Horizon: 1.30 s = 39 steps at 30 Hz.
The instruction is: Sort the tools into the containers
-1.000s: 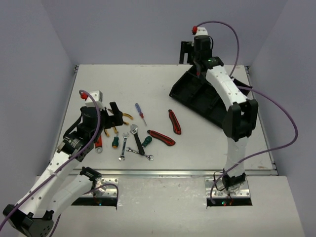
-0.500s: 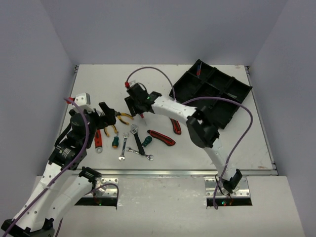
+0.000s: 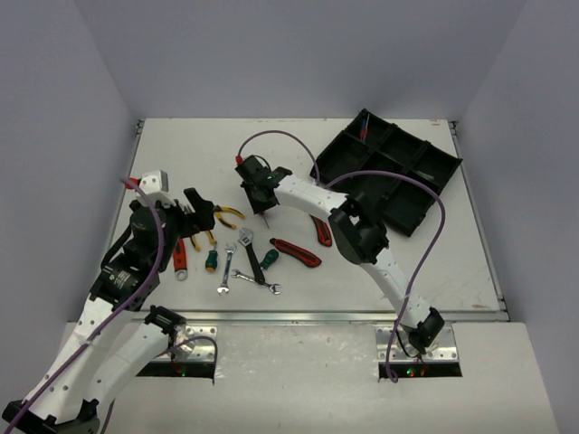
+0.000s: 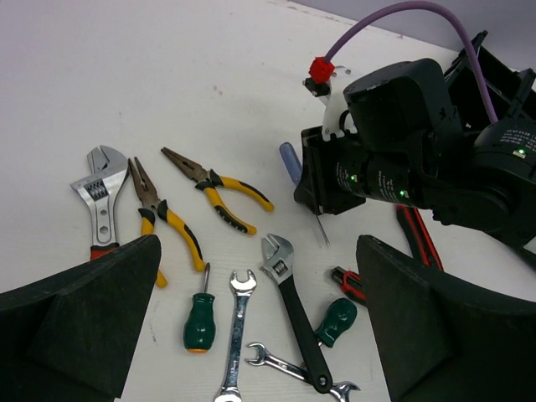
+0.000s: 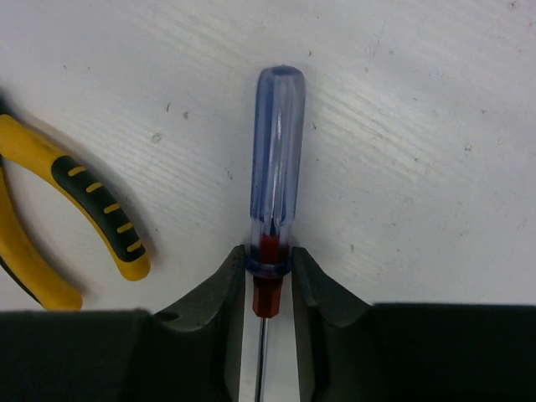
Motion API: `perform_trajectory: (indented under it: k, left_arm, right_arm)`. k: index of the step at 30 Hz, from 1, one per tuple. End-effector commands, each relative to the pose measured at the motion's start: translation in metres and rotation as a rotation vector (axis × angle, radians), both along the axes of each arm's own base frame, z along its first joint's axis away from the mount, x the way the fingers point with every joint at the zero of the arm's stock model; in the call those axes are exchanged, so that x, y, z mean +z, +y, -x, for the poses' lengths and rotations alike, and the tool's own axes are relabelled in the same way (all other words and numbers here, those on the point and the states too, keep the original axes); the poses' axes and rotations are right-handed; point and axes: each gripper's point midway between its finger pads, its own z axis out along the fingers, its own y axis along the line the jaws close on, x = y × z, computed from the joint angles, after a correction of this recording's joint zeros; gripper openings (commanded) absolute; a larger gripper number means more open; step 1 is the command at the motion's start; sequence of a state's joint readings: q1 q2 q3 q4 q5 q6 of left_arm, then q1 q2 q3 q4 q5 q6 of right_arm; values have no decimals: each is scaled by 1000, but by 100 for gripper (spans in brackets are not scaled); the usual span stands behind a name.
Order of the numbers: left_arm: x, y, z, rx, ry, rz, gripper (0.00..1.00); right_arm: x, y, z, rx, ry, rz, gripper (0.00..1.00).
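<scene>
My right gripper (image 5: pixel 268 260) is down on the table, shut on the blue-handled screwdriver (image 5: pixel 276 151) at its red collar; in the top view the gripper (image 3: pixel 261 206) covers most of that tool. The left gripper (image 4: pixel 255 318) hangs open over the pile of tools, holding nothing. Under it lie a black-handled adjustable wrench (image 4: pixel 297 314), two silver wrenches (image 4: pixel 236 335), two stubby green screwdrivers (image 4: pixel 199 322), and two yellow-handled pliers (image 4: pixel 213 188). The black tray of containers (image 3: pixel 389 172) sits at the far right.
Two red-black utility knives (image 3: pixel 296 252) lie right of the pile, between it and the tray. A red-handled adjustable wrench (image 4: pixel 100 197) lies at the pile's left. The right arm's purple cable (image 3: pixel 280 136) loops over the middle of the table.
The right arm swung from the tray over to the screwdriver beside the pliers and its jaws closed on it. The left gripper shifted slightly and stayed open.
</scene>
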<state>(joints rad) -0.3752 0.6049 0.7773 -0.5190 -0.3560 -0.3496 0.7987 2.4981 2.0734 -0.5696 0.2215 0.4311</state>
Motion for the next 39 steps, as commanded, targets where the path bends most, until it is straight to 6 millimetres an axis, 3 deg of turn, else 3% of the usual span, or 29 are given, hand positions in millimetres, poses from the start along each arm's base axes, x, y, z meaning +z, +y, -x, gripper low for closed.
perform_trajectory:
  k: [1, 3, 6, 9, 11, 15, 19, 22, 28, 31, 33, 39]
  left_arm:
    - [18, -1, -2, -3, -62, 29, 100]
    - [18, -3, -2, -10, -61, 28, 100]
    - [16, -4, -3, -15, -54, 27, 100]
    - [16, -5, -3, -18, -55, 27, 100]
    - [15, -6, -3, -20, -53, 26, 100]
    - [16, -6, -3, -20, -55, 27, 100]
    - [16, -6, -3, -21, -57, 28, 100]
    - [15, -6, -4, -23, -50, 24, 100]
    - [10, -8, -6, -25, -34, 16, 100]
    - [7, -9, -8, -31, -21, 11, 100]
    - [6, -11, -8, -39, -18, 12, 100]
    - [2, -15, -10, -64, -8, 7, 100]
  right_arm:
    - [-32, -21, 4, -49, 94, 28, 21]
    - [-22, -13, 3, -16, 92, -5, 12]
    - [29, -5, -8, 25, 27, -77, 0]
    - [92, -16, -26, 15, -74, -156, 0]
    - [146, -53, -51, -50, -158, -217, 0]
    - [189, -161, -105, -255, -256, -217, 0]
    - [191, -263, -154, -472, -305, -185, 0]
    - [177, -312, -183, -570, -307, -193, 0]
    - [160, -355, -222, -608, -404, -138, 0]
    - [161, -372, -240, -624, -448, -138, 0]
    - [146, -376, -245, -621, -437, -122, 0]
    - [136, -378, -254, -590, -467, -102, 3]
